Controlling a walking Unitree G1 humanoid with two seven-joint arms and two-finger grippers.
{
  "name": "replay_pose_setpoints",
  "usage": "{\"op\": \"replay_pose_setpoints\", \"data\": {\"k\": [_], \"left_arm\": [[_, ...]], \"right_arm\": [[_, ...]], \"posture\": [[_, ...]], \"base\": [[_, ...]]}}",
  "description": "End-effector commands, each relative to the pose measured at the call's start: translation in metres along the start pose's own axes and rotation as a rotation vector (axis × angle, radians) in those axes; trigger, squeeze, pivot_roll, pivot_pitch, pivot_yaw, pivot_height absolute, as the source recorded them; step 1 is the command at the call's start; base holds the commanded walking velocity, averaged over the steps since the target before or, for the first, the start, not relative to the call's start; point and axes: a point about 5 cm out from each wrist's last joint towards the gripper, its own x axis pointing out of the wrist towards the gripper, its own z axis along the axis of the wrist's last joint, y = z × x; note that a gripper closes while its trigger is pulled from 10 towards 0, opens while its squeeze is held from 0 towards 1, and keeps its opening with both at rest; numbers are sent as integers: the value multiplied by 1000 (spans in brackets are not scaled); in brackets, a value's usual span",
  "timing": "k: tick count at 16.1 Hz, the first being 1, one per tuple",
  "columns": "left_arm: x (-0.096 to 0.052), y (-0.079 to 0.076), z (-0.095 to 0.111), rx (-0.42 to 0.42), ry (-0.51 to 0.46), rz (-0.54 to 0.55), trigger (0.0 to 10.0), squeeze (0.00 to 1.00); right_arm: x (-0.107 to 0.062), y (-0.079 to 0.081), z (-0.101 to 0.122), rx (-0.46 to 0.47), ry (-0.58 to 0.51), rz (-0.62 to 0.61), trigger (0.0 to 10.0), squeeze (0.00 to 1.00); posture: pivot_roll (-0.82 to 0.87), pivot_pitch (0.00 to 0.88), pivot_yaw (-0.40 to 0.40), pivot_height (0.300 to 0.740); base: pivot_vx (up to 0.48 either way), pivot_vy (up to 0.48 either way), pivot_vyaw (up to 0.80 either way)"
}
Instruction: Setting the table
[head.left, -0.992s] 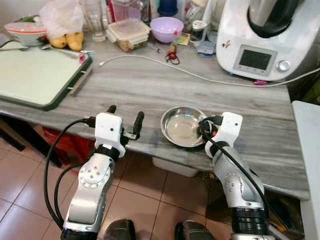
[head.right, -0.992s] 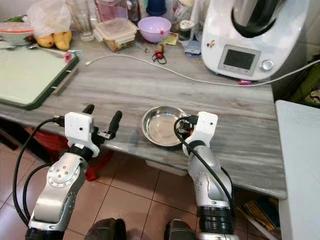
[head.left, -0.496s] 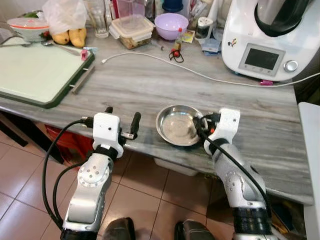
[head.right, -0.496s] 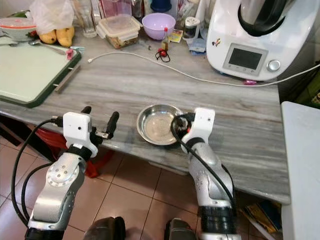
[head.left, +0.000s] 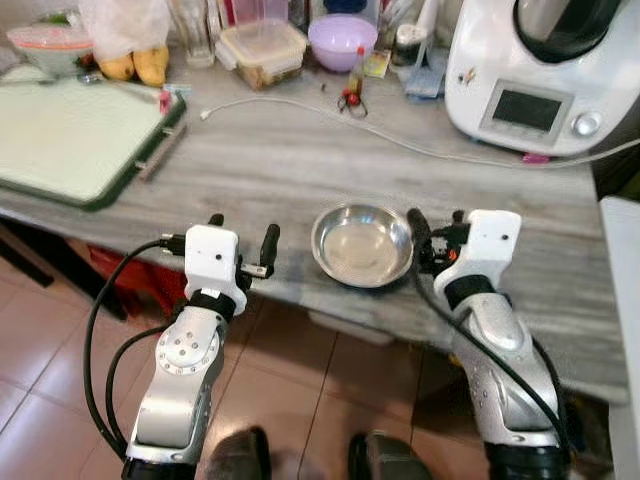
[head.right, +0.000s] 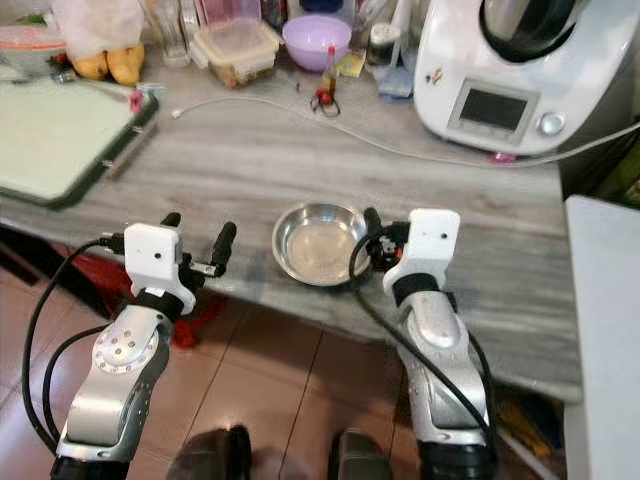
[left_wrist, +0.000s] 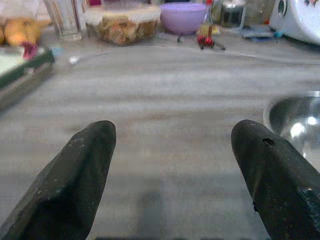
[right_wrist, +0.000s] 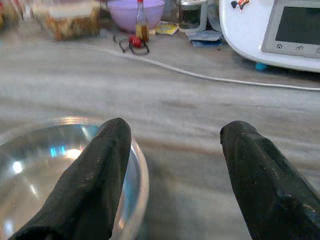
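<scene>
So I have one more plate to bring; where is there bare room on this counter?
The grey counter is bare between the green tray, the white cable and the steel bowl, and right of the bowl, before the white appliance. The back edge is crowded: purple bowl, food box, jars.

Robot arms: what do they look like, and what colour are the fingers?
Both arms are shiny silver metal tubes with round joints and small screws. Each ends in a white boxy wrist block. The left gripper and the right gripper each have two long black fingers with rounded tips. Thick black cables loop along both arms.
</scene>
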Motion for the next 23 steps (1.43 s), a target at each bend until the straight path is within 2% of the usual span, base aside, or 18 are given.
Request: {"op": "replay_pose_setpoints", "data": {"k": [1, 4, 11, 20, 23], "left_arm": [[-3, 2, -1, 4, 10, 11, 10000, 0], [-3, 2, -1, 3, 12, 16, 10000, 0], [-3, 3, -1, -1, 14, 16, 10000, 0], [-3, 1, -3, -9, 16, 6, 10000, 0], [-7, -4, 3, -44, -23, -53, 10000, 0]], "right_arm": [[-3, 1, 3, -9, -21, -3, 10000, 0], [-4, 2, 7, -3, -57, -6, 10000, 0], [-3, 1, 6, 5, -62, -18, 10000, 0], [-1, 1, 7, 11, -69, -15, 10000, 0], [2, -7, 5, -18, -45, -65, 10000, 0]], "posture": [[-13, 142, -11, 740], [-11, 141, -12, 740], [-13, 138, -14, 740], [-20, 124, -21, 740], [-15, 121, -22, 740]], "base": [[-326, 0, 0], [-355, 0, 0], [-357, 0, -613], [-350, 0, 0], [0, 0, 0]]}}
